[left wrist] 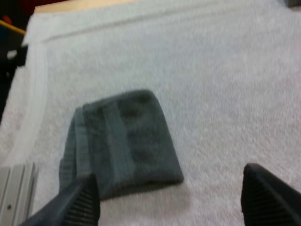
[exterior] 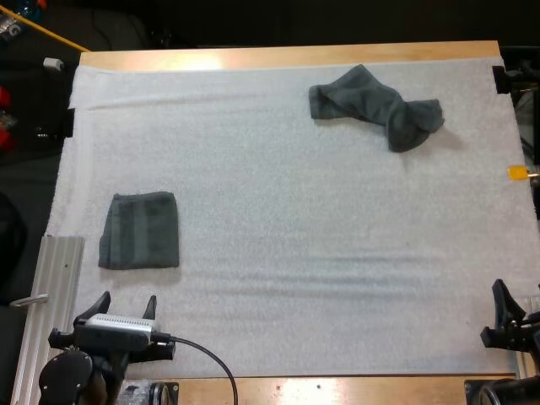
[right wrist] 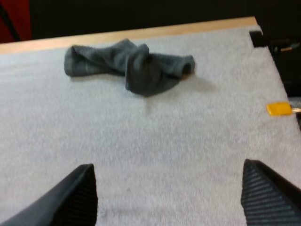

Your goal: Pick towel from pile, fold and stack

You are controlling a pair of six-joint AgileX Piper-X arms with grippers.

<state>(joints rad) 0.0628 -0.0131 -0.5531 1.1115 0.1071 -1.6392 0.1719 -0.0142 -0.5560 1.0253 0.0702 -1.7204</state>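
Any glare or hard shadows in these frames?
High view: bright glare patch on the far wooden edge of the table, mat evenly lit. Right wrist view: crumpled towel throws a soft shadow on the mat. Left wrist view: folded towel barely shadowed.

Overhead light, bright and even across the white mat (exterior: 295, 211); no hard hotspots on it. Faint shaded bands mark shallow ripples toward the mat's near side. 1 pale glare patch on the wooden table (exterior: 198, 59) along its far edge. The 2 towels read dark and low in contrast. Crumpled towel (exterior: 375, 105) throws a soft shadow to its right and near side. Folded towel (exterior: 141, 229) shows only a thin shadow along its near edge. Surroundings beyond the table very dim.
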